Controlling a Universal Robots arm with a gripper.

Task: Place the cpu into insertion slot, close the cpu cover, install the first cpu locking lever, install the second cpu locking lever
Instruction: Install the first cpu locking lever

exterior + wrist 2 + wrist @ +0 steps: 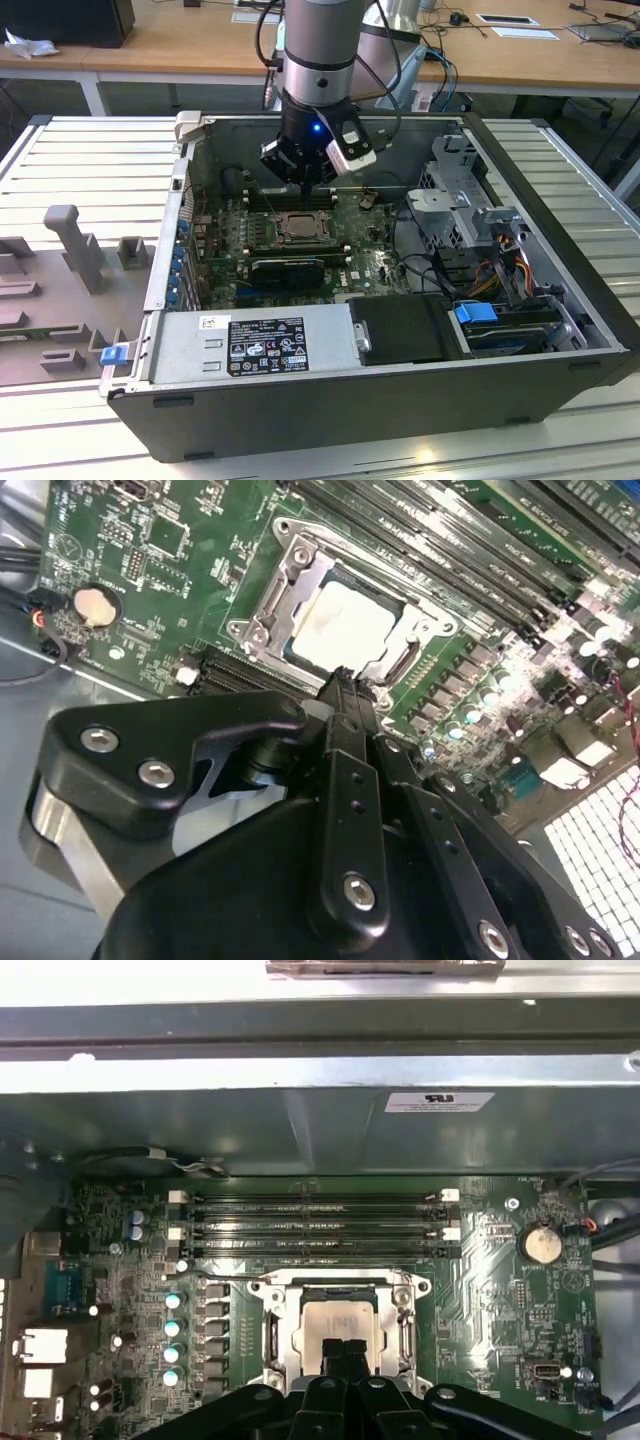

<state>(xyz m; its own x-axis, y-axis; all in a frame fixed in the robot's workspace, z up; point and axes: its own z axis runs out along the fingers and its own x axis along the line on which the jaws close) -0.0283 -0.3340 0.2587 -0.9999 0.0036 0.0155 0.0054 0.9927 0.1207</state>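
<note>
One cpu [335, 1322] lies seated in the insertion slot [272, 1308], mid-motherboard [500, 1310]. One cpu cover [415, 615] lies flat around it, the chip's top showing through the window. Gripper [345, 683] hangs over the socket's edge, fingertips drawn together with nothing seen between them; in both wrist views its black body hides the socket's near rim. Four long memory slots [310, 1225] run between socket and case wall [300, 1120]. One coin battery [540, 1245] sits near the board's corner.
</note>
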